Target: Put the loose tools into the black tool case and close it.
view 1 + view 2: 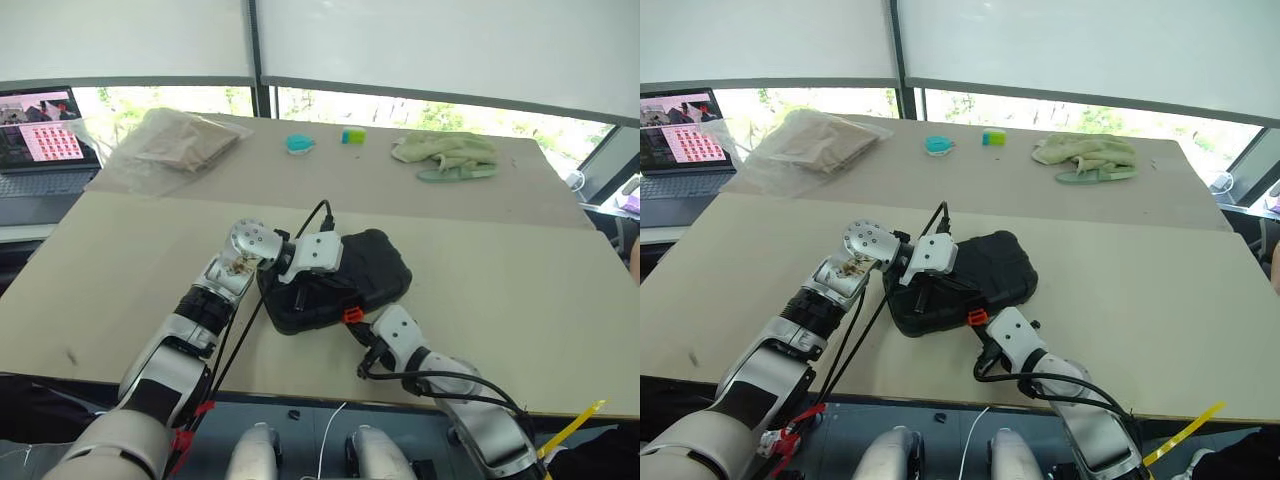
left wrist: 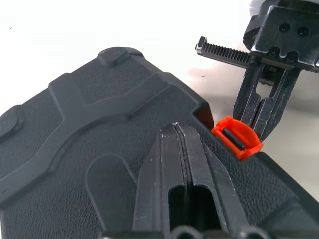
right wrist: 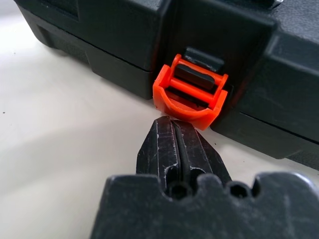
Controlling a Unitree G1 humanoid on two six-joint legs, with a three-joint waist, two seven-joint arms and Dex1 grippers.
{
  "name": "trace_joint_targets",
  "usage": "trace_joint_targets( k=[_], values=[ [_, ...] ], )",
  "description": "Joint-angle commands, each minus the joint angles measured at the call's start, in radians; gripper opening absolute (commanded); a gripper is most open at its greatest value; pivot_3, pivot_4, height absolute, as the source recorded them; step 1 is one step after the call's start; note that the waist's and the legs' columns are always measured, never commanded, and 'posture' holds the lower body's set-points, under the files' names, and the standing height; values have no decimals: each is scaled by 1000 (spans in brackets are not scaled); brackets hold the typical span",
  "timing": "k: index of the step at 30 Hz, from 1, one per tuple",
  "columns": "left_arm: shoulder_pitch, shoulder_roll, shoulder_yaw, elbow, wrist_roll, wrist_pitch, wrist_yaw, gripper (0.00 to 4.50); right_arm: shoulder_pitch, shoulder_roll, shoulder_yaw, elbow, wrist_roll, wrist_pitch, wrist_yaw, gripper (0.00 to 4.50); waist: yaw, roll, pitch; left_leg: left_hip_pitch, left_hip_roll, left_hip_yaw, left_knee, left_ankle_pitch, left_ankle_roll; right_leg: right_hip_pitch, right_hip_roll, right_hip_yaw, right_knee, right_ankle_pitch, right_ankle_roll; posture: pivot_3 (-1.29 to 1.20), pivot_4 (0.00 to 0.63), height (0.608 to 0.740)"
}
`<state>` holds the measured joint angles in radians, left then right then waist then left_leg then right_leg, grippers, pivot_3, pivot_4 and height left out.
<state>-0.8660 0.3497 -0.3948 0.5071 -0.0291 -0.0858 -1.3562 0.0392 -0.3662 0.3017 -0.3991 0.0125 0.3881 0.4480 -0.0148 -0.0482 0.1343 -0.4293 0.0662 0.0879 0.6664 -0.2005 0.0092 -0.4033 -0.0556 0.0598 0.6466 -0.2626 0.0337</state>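
While we look for writing on the black tool case (image 1: 345, 280), we find none that can be read; its ribbed shell bears no label. It lies shut at the centre of the head view, on the pale tabletop (image 1: 520, 300), so we cannot tell what it holds. Its orange latch (image 3: 192, 92) sits on the near edge, its lower end standing out from the wall.

Our left hand (image 2: 182, 137) rests on the lid, its fingers pressed together and pinching nothing. Our right hand (image 3: 174, 127) comes in from the lower right of the head view, fingers likewise pressed together, with the tips just beside the latch; whether they touch it we cannot tell.

Along the far side, toward the top of the frame, lie a clear plastic bag (image 1: 165, 145) with brown material inside, a small teal object (image 1: 299, 143), a little green-and-blue block (image 1: 352, 135) and a pale green cloth (image 1: 447, 155). A laptop (image 1: 45, 140) stands open at the upper left; its screen text is too small to read.
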Motion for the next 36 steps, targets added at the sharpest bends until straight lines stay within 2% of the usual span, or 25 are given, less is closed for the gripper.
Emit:
trace_joint_targets(
  k=[1,12,22,26,36],
  values=[
    [34,1,-64,30,63,10,-20,0,-13,7,-77,-96,7,-126,-27,62,0,0,0,0,0,0,0,0,0,0,0,0,0,0,0,0,150,740],
    [30,-3,-68,45,67,1,-21,0,4,4,-91,-153,15,-133,-15,62,0,0,0,-1,0,0,0,0,0,-1,0,0,0,0,1,0,150,740],
    [15,-8,-65,87,73,-18,-13,0,-57,-8,-112,-173,43,-44,19,62,0,0,0,-1,0,0,0,0,0,-1,0,0,0,0,0,0,150,740],
    [14,-9,-63,105,77,-27,-1,0,-91,-7,-134,-208,99,29,46,62,0,0,0,-1,0,0,0,0,0,-1,0,1,0,0,0,0,150,740],
    [28,8,-46,118,92,-23,41,0,-93,-86,-170,-236,139,116,111,62,7,1,-1,-1,-1,0,0,0,0,0,-1,0,0,0,2,0,150,740]
  ],
)
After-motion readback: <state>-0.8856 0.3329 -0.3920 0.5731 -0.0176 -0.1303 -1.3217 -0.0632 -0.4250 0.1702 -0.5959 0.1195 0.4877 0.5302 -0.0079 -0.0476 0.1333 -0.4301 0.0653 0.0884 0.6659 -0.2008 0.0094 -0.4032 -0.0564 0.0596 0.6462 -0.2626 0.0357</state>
